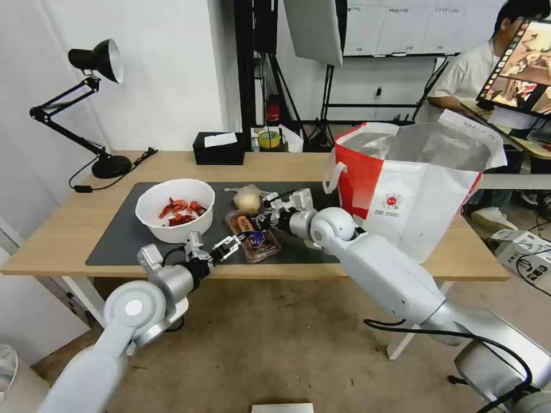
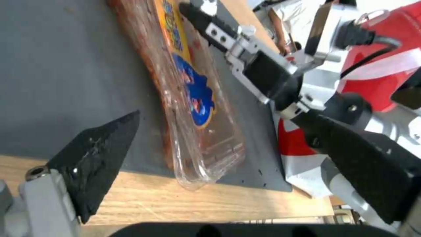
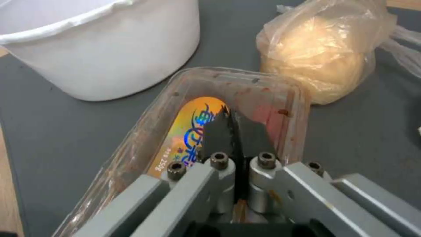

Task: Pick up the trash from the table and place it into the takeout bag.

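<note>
From the head view, you have the clear hinged plastic tray (image 1: pixel 254 236) lying at the dark grey mat's (image 1: pixel 120 235) front edge, beside the white round bowl (image 1: pixel 175 209), with the white-and-red foil-lined takeout bag (image 1: pixel 410 183) toward the tabletop's right end. Your left wrist view shows the left gripper (image 2: pixel 245 131) spread wide, one black pointed finger on either side of the crinkled tray. Your right wrist view shows the right gripper (image 3: pixel 231 126) with fingers pressed together over the tray's glossy label, near the knotted clear bag of beige lump (image 3: pixel 322 54).

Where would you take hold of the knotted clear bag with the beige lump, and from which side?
Grip the knotted clear bag by its twisted neck, from above: the neck lies thin on the mat's far side, while the lump is round and slippery.
</note>
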You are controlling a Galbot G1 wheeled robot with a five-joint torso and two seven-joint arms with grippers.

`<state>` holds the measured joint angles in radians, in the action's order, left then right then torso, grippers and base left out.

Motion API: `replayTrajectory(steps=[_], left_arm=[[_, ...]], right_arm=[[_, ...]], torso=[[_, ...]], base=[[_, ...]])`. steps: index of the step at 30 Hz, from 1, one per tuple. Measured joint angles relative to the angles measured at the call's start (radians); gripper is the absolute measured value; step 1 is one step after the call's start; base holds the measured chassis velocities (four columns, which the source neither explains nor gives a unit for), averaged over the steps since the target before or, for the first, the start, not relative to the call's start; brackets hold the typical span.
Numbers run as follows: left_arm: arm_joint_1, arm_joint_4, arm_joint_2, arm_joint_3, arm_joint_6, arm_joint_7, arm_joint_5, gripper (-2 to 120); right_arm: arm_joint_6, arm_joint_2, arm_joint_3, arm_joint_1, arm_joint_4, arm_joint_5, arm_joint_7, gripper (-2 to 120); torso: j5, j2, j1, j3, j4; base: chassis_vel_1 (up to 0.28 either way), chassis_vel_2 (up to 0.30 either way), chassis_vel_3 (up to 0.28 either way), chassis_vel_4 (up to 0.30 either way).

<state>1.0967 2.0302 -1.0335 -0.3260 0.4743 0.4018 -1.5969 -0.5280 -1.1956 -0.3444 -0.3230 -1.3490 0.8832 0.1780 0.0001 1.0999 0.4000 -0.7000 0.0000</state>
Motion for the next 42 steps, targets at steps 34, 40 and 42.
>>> replayTrajectory(steps=[34, 40, 42], left_arm=[[-0.11, -0.097, -0.05, 0.103, -0.044, 0.113, 0.008, 100], [-0.115, -0.105, -0.055, 0.109, -0.051, 0.115, 0.008, 100], [-0.115, -0.108, -0.056, 0.11, -0.054, 0.112, 0.008, 100]], right_arm=[[0.0, 0.004, 0.018, -0.021, -0.017, -0.003, 0.001, 0], [0.0, 0.003, 0.022, -0.029, -0.017, -0.005, 0.001, 0], [0.0, 0.004, 0.023, -0.031, -0.018, -0.006, 0.001, 0]], torso=[[-0.0001, 0.0, 0.0, 0.0, 0.0], [0.0, 0.0, 0.0, 0.0, 0.0], [0.0001, 0.0, 0.0, 0.0, 0.0]], base=[[0.0, 0.0, 0.0, 0.0], [0.0, 0.0, 0.0, 0.0], [0.0, 0.0, 0.0, 0.0]])
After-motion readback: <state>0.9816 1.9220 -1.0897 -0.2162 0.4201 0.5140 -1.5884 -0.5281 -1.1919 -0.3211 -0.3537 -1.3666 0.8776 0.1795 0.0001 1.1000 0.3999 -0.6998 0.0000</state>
